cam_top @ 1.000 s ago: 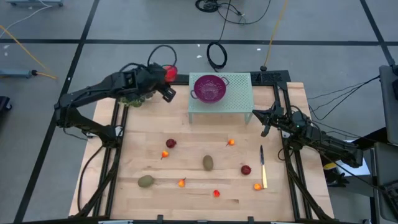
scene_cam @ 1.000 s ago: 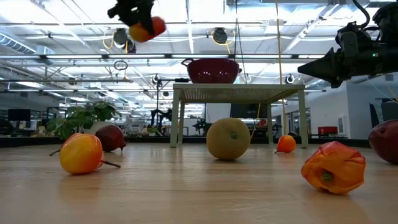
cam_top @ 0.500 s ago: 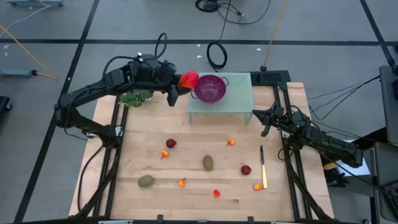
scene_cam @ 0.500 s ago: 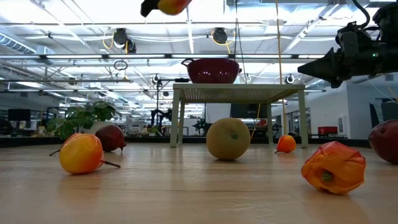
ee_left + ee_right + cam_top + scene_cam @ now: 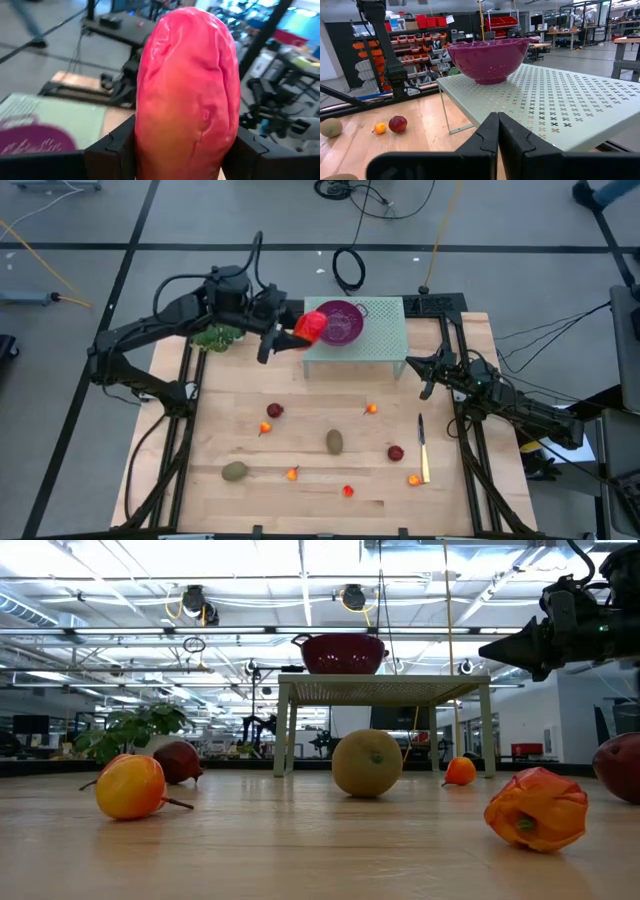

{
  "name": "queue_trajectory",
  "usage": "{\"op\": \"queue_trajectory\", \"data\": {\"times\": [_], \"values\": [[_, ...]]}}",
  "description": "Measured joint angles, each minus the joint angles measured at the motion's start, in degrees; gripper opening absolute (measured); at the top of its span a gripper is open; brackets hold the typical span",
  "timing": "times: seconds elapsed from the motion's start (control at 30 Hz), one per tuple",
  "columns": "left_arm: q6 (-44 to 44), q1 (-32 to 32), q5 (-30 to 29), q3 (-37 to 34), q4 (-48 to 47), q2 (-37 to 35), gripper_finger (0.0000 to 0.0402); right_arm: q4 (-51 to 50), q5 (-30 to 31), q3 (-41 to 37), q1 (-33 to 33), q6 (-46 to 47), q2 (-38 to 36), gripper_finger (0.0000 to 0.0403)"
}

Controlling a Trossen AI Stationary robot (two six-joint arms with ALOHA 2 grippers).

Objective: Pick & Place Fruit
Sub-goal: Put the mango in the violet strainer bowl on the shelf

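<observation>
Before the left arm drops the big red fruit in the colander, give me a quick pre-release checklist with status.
1. Grip: left gripper part open, holding the orange-red fruit, a finger on each side in the wrist view. ok.
2. Fruit over the purple colander: in the high view it sits at the bowl's left rim, not over the centre. not ok.
3. Height above the rim: gripper out of the low view. cannot tell.
4. Colander upright on the green stand. ok.
5. Right gripper shut, parked right of the stand, away from the bowl. ok.
6. Colander contents: nothing seen inside from above. ok.
</observation>
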Motion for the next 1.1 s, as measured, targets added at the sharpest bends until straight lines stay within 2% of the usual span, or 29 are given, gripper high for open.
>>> {"op": "queue_trajectory", "data": {"times": [0.23, 0.4, 0.67, 0.9, 1.1], "values": [[0.2, -1.9, 0.5, 0.0, 3.0, 0.0, 0.0197, 0.0, 0.0, 0.0, 0.0, 0.0, 0.0, 0.0000], [-0.3, -2.0, -0.3, 0.0, 3.0, 0.0, 0.0206, 0.0, 0.0, 0.0, 0.0, 0.0, 0.0, 0.0000], [-4.3, -2.1, -17.2, 0.0, 0.5, 2.4, 0.0196, 0.0, 0.0, 0.0, 0.0, 0.0, 0.0, 0.0000], [-3.7, -2.7, -24.0, 0.0, 0.0, 7.3, 0.0208, 0.0, 0.0, 0.0, 0.0, 0.0, 0.0, 0.0000], [-3.2, -2.7, -29.0, 0.0, -0.4, 10.2, 0.0198, 0.0, 0.0, 0.0, 0.0, 0.0, 0.0, 0.0000]]}}
